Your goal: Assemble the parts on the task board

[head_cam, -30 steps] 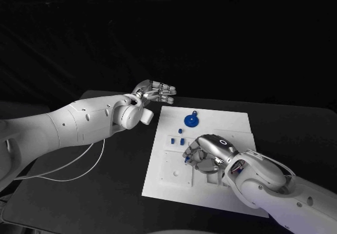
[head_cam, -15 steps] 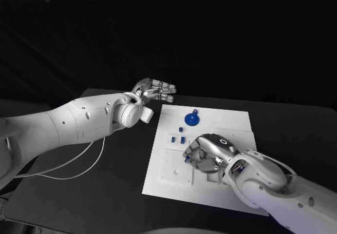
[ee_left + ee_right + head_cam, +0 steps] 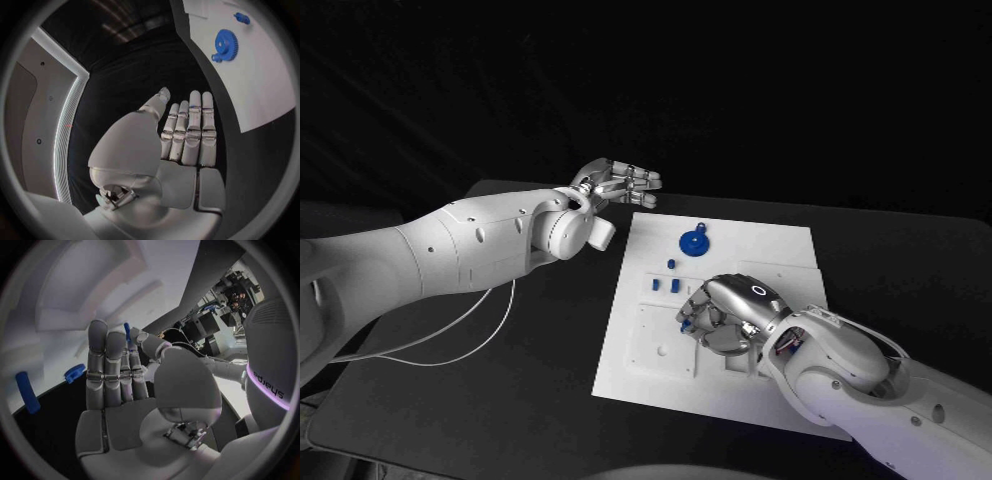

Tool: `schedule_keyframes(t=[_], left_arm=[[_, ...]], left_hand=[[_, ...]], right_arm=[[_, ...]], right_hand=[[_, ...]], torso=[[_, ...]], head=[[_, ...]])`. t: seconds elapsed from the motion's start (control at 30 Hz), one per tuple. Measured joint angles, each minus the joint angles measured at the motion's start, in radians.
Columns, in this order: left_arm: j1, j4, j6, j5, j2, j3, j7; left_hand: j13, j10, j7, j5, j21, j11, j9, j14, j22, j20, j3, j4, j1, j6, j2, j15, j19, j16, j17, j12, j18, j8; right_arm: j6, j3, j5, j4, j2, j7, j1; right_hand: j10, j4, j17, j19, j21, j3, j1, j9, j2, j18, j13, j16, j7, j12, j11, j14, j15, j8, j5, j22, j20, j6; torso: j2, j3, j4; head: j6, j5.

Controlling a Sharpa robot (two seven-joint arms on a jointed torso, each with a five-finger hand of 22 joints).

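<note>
The white task board (image 3: 764, 250) lies in the middle of the black table. A blue gear (image 3: 694, 244) sits near its far edge, also seen as the gear (image 3: 226, 45) in the left wrist view. Three small blue pegs (image 3: 664, 286) stand just below it. My right hand (image 3: 730, 316) hovers low over the board's middle and pinches a thin blue peg (image 3: 127, 333) between thumb and finger. Two of the blue pegs (image 3: 27, 392) show beyond its fingers. My left hand (image 3: 620, 185) is raised off the board's far left corner, fingers straight and together, holding nothing.
A recessed white panel (image 3: 661, 345) sits on the board's near left, beside my right hand. A thin white cable (image 3: 473, 335) hangs from my left arm over the table's left side. Bare black table (image 3: 531, 400) lies left of the board.
</note>
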Motion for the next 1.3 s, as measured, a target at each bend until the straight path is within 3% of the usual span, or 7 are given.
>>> schedule_keyframes(t=[0.9, 1.3], left_arm=[[-0.001, -0.001, 0.005, 0.000, 0.000, 0.000, -0.002], [-0.001, -0.002, 0.009, 0.000, 0.000, 0.000, -0.003]], left_hand=[[0.000, 0.000, 0.000, 0.000, 0.005, 0.000, 0.000, 0.000, -0.005, 0.000, 0.004, 0.004, 0.000, 0.000, 0.000, 0.000, 0.000, 0.000, -0.001, 0.000, 0.000, 0.000], [0.000, 0.000, 0.000, 0.000, 0.008, 0.000, 0.000, -0.007, -0.010, 0.001, 0.004, 0.004, 0.000, 0.000, 0.000, 0.000, -0.006, 0.000, -0.001, 0.000, 0.000, 0.000]], right_arm=[[0.015, 0.000, -0.033, -0.002, 0.004, -0.009, -0.003], [0.018, -0.017, -0.049, -0.004, 0.014, -0.012, -0.001]], right_hand=[[0.000, -0.001, 0.002, 0.007, -0.010, -0.001, -0.002, 0.000, -0.002, 0.001, 0.000, 0.000, 0.000, 0.003, 0.000, -0.004, -0.003, -0.002, 0.000, 0.025, 0.000, 0.000], [0.000, -0.007, 0.003, 0.011, -0.024, -0.007, -0.002, 0.000, -0.002, 0.010, 0.000, 0.000, 0.000, 0.002, 0.000, -0.004, -0.003, 0.001, -0.001, 0.037, 0.000, -0.001]], torso=[[0.000, 0.0000, 0.0004], [0.000, -0.0006, 0.0004]], head=[[-0.006, 0.000], [-0.008, 0.001]])
